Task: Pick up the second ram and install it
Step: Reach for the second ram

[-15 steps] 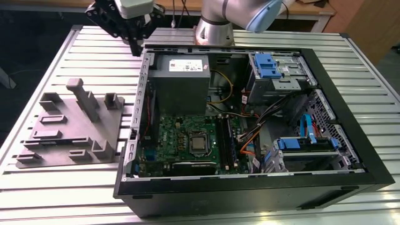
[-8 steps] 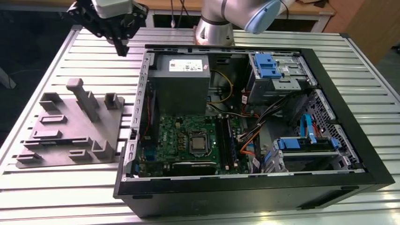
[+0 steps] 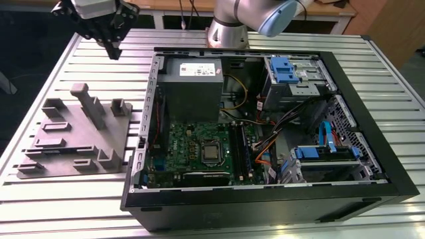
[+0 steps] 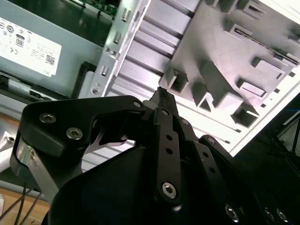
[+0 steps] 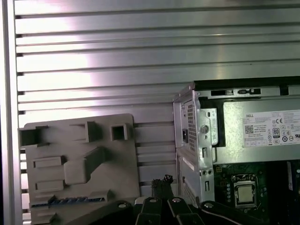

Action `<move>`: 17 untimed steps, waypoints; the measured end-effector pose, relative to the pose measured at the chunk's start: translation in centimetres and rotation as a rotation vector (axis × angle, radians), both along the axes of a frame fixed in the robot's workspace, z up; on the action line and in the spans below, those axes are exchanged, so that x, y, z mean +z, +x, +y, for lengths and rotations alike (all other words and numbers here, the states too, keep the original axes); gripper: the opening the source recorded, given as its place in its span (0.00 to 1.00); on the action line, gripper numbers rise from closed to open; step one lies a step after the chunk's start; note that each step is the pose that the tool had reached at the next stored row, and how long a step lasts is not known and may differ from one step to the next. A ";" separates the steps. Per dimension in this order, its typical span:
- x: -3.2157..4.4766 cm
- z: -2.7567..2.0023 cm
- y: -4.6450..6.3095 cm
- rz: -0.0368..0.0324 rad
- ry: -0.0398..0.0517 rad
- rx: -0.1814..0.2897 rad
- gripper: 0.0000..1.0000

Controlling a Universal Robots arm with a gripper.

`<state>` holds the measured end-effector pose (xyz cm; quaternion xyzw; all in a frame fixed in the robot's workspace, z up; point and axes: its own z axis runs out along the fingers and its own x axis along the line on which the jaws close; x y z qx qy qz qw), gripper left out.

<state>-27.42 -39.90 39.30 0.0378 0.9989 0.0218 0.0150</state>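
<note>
Starting at the exterior view's left, we've got the grey plastic fixture plate (image 3: 63, 172) with its raised blocks, sitting on the slatted aluminium table (image 3: 86, 64). The second ram (image 5: 68, 201), a thin dark flat memory board, looks to be standing on edge in a slot of that plate in the first wrist view. Honestly it's just a dark bluish strip there, so we'd call that likely rather than certain. Its long axis runs parallel with the table's slats.

The black two-finger gripper (image 3: 114, 52) hangs high above the table, pinched together to a point with nothing in it, well apart from the ram. In the second wrist view it aims at the bare table between plate and case, so we reckon the ram lies below it and off toward the plate side.

Further right is the open black computer case (image 3: 265, 199) with the green motherboard (image 3: 189, 144) inside. Nothing's picked up yet.
</note>
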 end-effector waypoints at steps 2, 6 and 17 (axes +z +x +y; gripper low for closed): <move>0.00 0.00 -0.7 -0.0001 -0.0002 0.000 0.10; -0.07 0.00 -2.2 -0.0007 0.0001 0.000 0.10; -0.22 0.00 -5.9 -0.0014 -0.0001 0.000 0.10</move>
